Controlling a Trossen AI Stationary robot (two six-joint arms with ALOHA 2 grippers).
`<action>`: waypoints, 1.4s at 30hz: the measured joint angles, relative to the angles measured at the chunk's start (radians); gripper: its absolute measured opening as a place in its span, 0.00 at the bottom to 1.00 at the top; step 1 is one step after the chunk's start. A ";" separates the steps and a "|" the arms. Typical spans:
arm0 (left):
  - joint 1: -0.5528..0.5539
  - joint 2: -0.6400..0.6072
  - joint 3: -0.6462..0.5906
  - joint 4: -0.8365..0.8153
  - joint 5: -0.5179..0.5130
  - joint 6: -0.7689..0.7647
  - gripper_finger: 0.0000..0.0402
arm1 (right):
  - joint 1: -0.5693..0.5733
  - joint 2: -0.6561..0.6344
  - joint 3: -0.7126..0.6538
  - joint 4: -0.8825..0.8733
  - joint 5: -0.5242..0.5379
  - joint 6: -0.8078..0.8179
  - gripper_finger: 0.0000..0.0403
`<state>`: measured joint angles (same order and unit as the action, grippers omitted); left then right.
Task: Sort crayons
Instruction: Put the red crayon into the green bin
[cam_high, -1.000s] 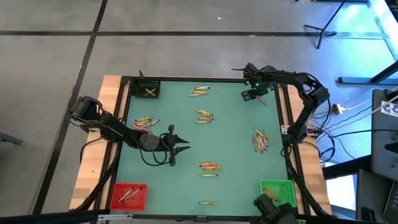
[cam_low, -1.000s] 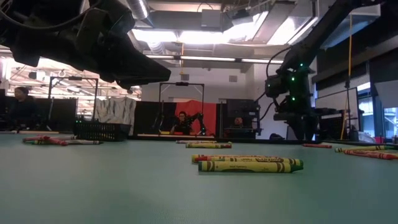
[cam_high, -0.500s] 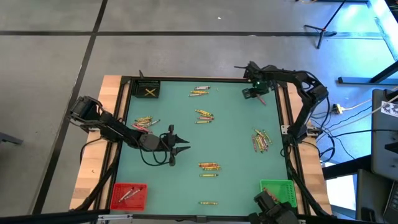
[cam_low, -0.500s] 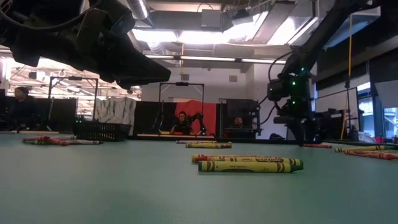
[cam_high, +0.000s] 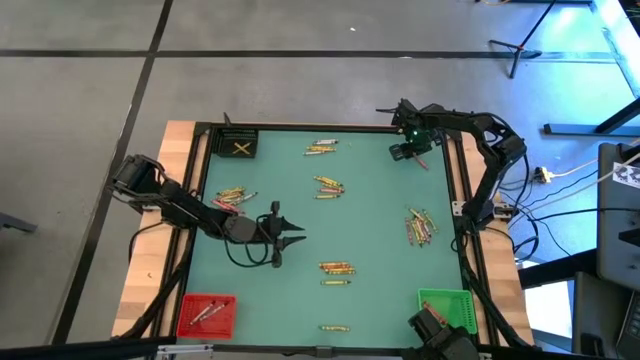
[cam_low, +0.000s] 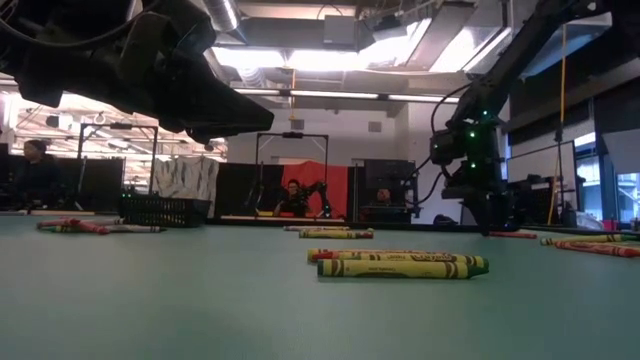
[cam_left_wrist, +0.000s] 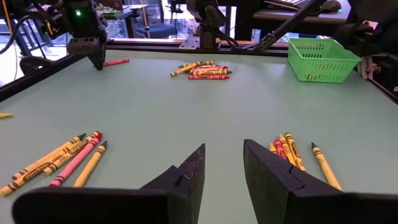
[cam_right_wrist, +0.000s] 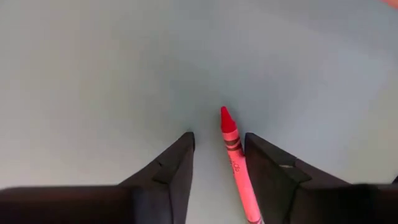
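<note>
A red crayon (cam_right_wrist: 237, 163) lay between the right gripper's (cam_right_wrist: 219, 163) parted fingers, not clamped, low over the green table (cam_high: 370, 210). The left gripper (cam_high: 292, 233) hung mid-table, fingers apart, empty.

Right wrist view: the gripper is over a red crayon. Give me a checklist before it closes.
1. Red crayon lies between the right gripper fingers: ok, though nearer one finger than the other.
2. Gripper open wide enough to take the crayon: ok.
3. No other crayon in the gap: ok.
4. Fingertips down at the mat: cannot tell from this view; the low view shows the right gripper close to the mat.
5. Left gripper out of the way, mid-table and open: ok.
6. Red bin reachable: cannot tell; it sits at the opposite corner.
</note>
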<state>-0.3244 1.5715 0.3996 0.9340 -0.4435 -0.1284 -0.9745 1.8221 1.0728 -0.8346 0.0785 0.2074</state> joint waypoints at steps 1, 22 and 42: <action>0.000 0.000 0.000 0.000 0.000 0.000 0.23 | 0.000 0.000 0.000 -0.001 0.000 -0.005 0.32; 0.000 0.000 0.000 0.001 0.000 0.000 0.23 | 0.048 -0.040 -0.010 0.010 0.013 -0.094 0.04; 0.000 0.000 0.000 0.001 0.000 0.000 0.23 | 0.507 -0.532 -0.006 -0.272 0.008 0.075 0.03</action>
<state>-0.3241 1.5715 0.3996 0.9349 -0.4435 -0.1280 -0.4676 1.2903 1.0668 -1.1062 0.0860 0.2822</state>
